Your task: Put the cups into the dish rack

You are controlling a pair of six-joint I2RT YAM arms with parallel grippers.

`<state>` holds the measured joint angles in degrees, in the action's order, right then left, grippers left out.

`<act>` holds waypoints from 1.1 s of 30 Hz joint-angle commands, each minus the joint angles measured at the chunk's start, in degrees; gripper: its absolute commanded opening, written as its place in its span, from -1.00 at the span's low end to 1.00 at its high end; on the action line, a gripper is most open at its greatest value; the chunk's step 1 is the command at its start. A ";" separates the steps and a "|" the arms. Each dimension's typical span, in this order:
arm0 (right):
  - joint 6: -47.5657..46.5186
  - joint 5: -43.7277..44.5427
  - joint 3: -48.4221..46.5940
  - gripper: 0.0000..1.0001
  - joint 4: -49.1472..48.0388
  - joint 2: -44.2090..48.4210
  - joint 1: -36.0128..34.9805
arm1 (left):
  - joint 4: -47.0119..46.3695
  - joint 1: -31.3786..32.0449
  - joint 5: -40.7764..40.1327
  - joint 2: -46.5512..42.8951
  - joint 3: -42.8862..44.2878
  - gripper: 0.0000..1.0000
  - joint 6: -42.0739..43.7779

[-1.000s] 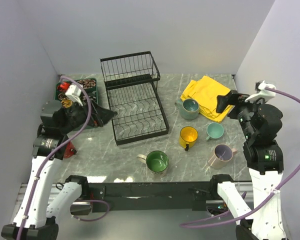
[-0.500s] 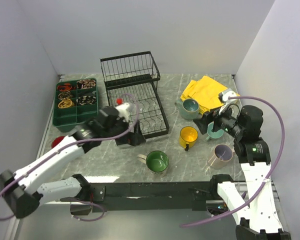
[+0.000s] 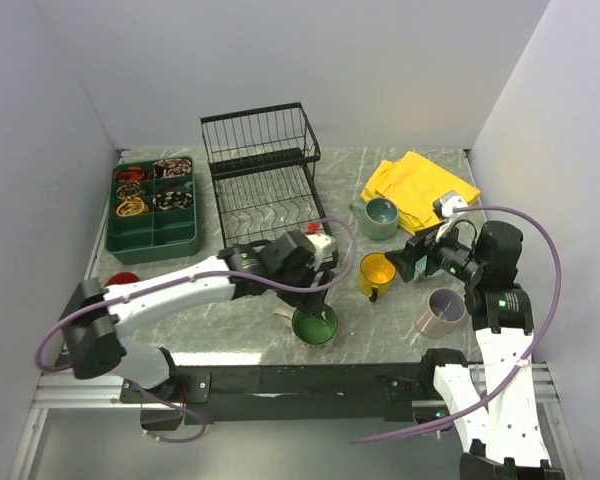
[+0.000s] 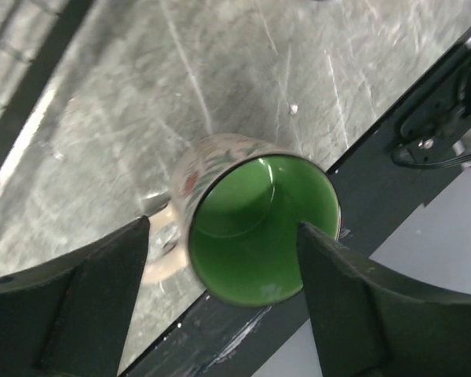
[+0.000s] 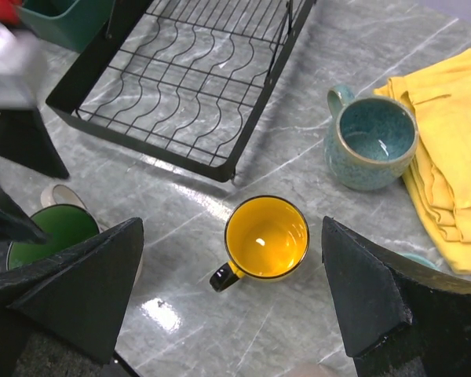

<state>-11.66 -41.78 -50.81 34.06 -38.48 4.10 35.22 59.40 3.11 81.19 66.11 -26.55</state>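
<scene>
The black wire dish rack (image 3: 265,195) stands at the back centre with no cups in it. My left gripper (image 3: 315,292) is open and hovers just above the cream mug with green inside (image 3: 314,325); in the left wrist view this mug (image 4: 259,228) lies between the spread fingers (image 4: 71,306). My right gripper (image 3: 414,262) is open and empty, above and right of the yellow mug (image 3: 376,272), which sits between its fingers (image 5: 385,298) in the right wrist view (image 5: 267,238). The large teal mug (image 3: 381,217), the pinkish-beige mug (image 3: 443,310) and the red mug (image 3: 122,282) stand on the table. The small teal mug is hidden behind my right gripper.
A dark green compartment tray (image 3: 152,205) sits at the back left. A folded yellow cloth (image 3: 420,190) lies at the back right beside the large teal mug. The table's front edge and the black rail (image 4: 243,330) run just past the green-inside mug.
My left arm has swung from the far left by the green tray across the table to above the green-inside mug. My right gripper has come down and left toward the yellow mug.
</scene>
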 commanded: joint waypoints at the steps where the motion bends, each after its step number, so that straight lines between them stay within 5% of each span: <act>1: 0.23 -2.78 0.71 1.00 -3.12 1.21 1.52 | 2.13 1.60 -1.09 4.67 4.73 0.48 4.39; 25: 2.61 -5.68 2.20 1.00 -4.71 2.53 5.22 | 13.73 6.35 -4.96 23.22 17.74 -0.17 19.34; 29: 2.70 -6.12 2.20 1.00 -4.53 2.62 5.39 | 13.91 6.35 -5.31 24.02 17.74 -0.40 20.39; 33: 2.61 -6.38 1.85 1.00 -4.10 2.80 5.57 | 12.95 6.26 -6.45 23.06 17.48 -0.85 20.04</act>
<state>-9.89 -46.15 -49.04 32.08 -36.42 9.32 48.84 65.34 -2.11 103.98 82.02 -6.92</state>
